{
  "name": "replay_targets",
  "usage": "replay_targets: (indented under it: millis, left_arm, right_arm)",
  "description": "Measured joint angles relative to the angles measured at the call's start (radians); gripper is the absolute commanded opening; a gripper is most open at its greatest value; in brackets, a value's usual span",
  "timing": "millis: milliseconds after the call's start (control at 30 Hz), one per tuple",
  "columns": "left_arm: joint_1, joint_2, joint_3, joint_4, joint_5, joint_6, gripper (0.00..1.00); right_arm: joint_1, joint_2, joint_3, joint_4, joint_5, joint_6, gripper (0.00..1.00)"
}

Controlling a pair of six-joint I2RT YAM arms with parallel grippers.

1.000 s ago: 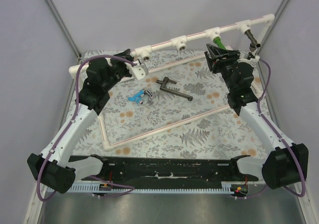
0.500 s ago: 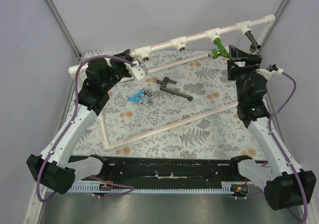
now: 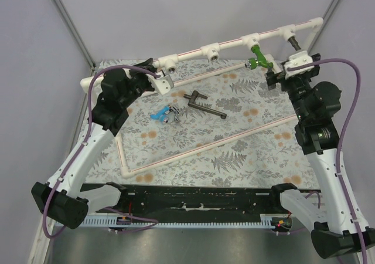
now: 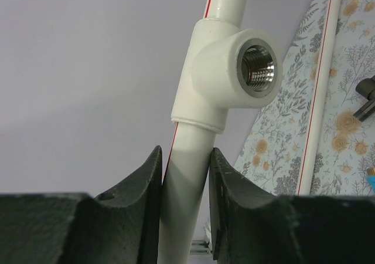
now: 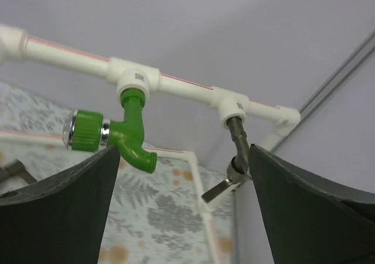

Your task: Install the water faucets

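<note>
The bright green faucet (image 3: 256, 58) (image 5: 126, 136) hangs screwed into a tee of the raised white pipe (image 3: 193, 51). A dark grey faucet (image 3: 296, 46) (image 5: 237, 141) hangs from the tee to its right. My right gripper (image 3: 274, 76) (image 5: 183, 152) stands open just in front of and below them, holding nothing. On the mat lie the light blue faucet (image 3: 158, 114), the silver faucet (image 3: 173, 114) and a long dark lever faucet (image 3: 205, 105). My left gripper (image 3: 153, 76) (image 4: 186, 158) is shut on the white pipe (image 4: 184, 176) just below an empty threaded tee (image 4: 234, 70).
The pipe frame's lower rails (image 3: 193, 152) run across the floral mat (image 3: 234, 146). Another empty tee (image 3: 212, 51) sits mid-pipe. Grey walls (image 3: 58, 53) close in on both sides and behind. A black rail (image 3: 193, 202) lies along the near edge.
My right gripper has opened, let go of the green faucet and drawn back to the right. The green faucet stays in its tee. The left arm has not moved.
</note>
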Motion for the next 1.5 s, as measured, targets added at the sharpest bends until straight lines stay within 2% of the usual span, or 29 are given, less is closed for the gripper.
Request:
replay_targets:
  millis: [200,333,400,533,600,667,700,800,867,1000,1167,1233,1300,1433,1500]
  left_arm:
    - [0.0,0.0,0.0,0.0,0.0,0.0,0.02]
    - [0.0,0.0,0.0,0.0,0.0,0.0,0.02]
    - [0.0,0.0,0.0,0.0,0.0,0.0,0.02]
    - [0.0,0.0,0.0,0.0,0.0,0.0,0.02]
    - [0.0,0.0,0.0,0.0,0.0,0.0,0.02]
    - [0.0,0.0,0.0,0.0,0.0,0.0,0.02]
    - [0.0,0.0,0.0,-0.001,-0.001,0.0,0.02]
    - [0.001,0.0,0.0,-0.001,-0.002,0.0,0.02]
    - [0.005,0.0,0.001,0.0,-0.002,0.0,0.02]
    - [0.011,0.0,0.001,-0.001,-0.011,-0.001,0.02]
    - [0.01,0.0,0.0,-0.001,-0.01,-0.002,0.02]
    - [0.01,0.0,0.0,-0.002,-0.01,-0.003,0.02]
    - [0.008,0.001,0.0,-0.002,-0.01,-0.003,0.02]
    - [0.008,0.001,0.0,-0.001,-0.011,-0.003,0.02]
    - [0.008,-0.001,0.0,-0.002,-0.011,-0.005,0.02]
  right_arm:
    - [0.001,0.044,0.015,-0.151,-0.162,-0.547,0.95]
    - [0.002,0.12,0.015,-0.195,-0.217,-0.748,0.93]
    - [0.004,0.151,0.015,-0.189,-0.229,-0.801,0.88]
    - [0.018,0.205,0.015,-0.135,-0.243,-0.845,0.69]
    - [0.024,0.23,0.015,-0.1,-0.244,-0.827,0.56]
    - [0.027,0.249,0.015,-0.069,-0.244,-0.768,0.36]
    - [0.027,0.253,0.015,-0.046,-0.241,-0.731,0.3]
    - [0.018,0.253,0.014,0.002,-0.237,-0.547,0.09]
    - [0.014,0.254,0.009,0.029,-0.225,-0.371,0.0]
    - [0.015,0.253,-0.024,0.117,-0.161,0.134,0.0]
    - [0.021,0.227,-0.114,0.218,0.028,0.95,0.0]
    - [0.025,0.224,-0.134,0.217,0.095,1.278,0.13]
    - [0.029,0.226,-0.142,0.207,0.12,1.519,0.32]
    - [0.032,0.225,-0.142,0.182,0.144,1.715,0.67]
    - [0.027,0.219,-0.146,0.156,0.177,1.712,0.77]
